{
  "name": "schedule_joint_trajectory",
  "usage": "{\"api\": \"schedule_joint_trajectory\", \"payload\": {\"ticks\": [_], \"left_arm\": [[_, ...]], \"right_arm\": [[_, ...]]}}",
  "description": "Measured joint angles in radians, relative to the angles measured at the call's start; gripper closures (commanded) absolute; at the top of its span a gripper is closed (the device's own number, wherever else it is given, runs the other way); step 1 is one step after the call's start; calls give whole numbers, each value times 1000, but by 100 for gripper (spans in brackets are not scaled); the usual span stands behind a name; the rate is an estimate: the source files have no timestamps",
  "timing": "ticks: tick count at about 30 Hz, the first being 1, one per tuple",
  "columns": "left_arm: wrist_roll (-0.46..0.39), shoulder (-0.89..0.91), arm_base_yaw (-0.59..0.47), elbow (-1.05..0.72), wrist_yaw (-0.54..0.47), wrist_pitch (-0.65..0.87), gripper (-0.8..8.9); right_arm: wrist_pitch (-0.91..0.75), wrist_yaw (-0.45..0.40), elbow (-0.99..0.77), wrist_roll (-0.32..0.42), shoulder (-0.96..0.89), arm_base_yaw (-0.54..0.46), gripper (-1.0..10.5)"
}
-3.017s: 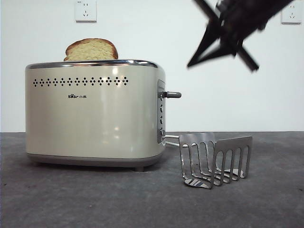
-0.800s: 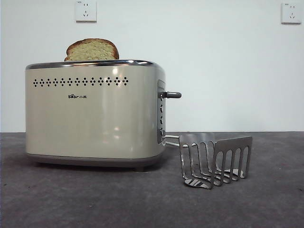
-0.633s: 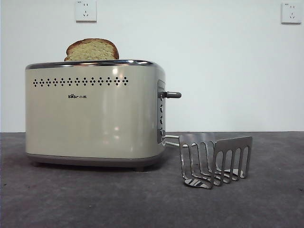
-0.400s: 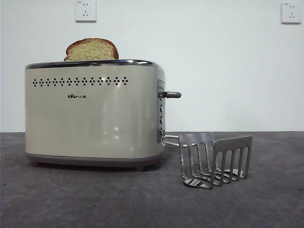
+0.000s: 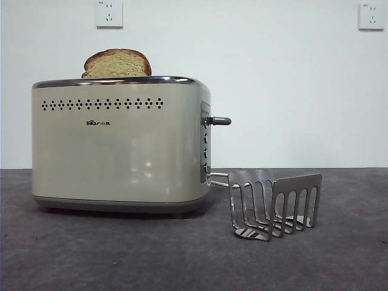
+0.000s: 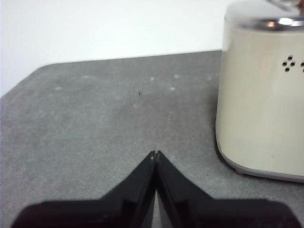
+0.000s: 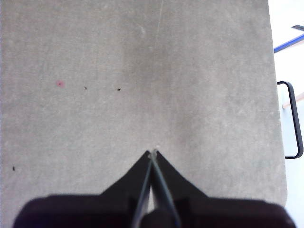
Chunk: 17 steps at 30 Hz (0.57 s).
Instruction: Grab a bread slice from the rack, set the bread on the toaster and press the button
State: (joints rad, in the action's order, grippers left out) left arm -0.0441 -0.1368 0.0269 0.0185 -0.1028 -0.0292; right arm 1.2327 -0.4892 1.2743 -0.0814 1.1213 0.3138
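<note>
The slice of bread (image 5: 117, 63) stands upright in the slot of the cream toaster (image 5: 118, 145), its rounded top poking above the chrome rim. On the toaster's narrow side panel the grey lever button (image 5: 219, 120) sits high. The steel rack (image 5: 274, 203) stands to the right of the toaster with nothing in it. Neither arm shows in the front view. My left gripper (image 6: 155, 154) is shut and low over the grey table, beside a rounded corner of the toaster (image 6: 261, 95). My right gripper (image 7: 153, 153) is shut above bare table, holding nothing.
A grey mat covers the table (image 5: 121, 254). Two wall sockets (image 5: 109, 13) hang on the white wall behind. In the right wrist view the table's edge (image 7: 278, 118) runs close by, with a black handle (image 7: 297, 118) beyond it.
About three seconds ago a dark arm hung at the upper right of the front view; it has left the picture. Bread, toaster, lever and rack have not moved.
</note>
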Motion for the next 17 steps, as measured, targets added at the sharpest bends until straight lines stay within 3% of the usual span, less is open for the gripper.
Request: {"api": "schedule_joint_trajectory", "payload": {"ticks": [8,17], "left_arm": [[0,80,0,0,2,-135,817],[0,130,0,0,93,-143,817]], "right_arm": [[0,0,0,0,0,0,946],[0,0,0,0,0,0,946]]}}
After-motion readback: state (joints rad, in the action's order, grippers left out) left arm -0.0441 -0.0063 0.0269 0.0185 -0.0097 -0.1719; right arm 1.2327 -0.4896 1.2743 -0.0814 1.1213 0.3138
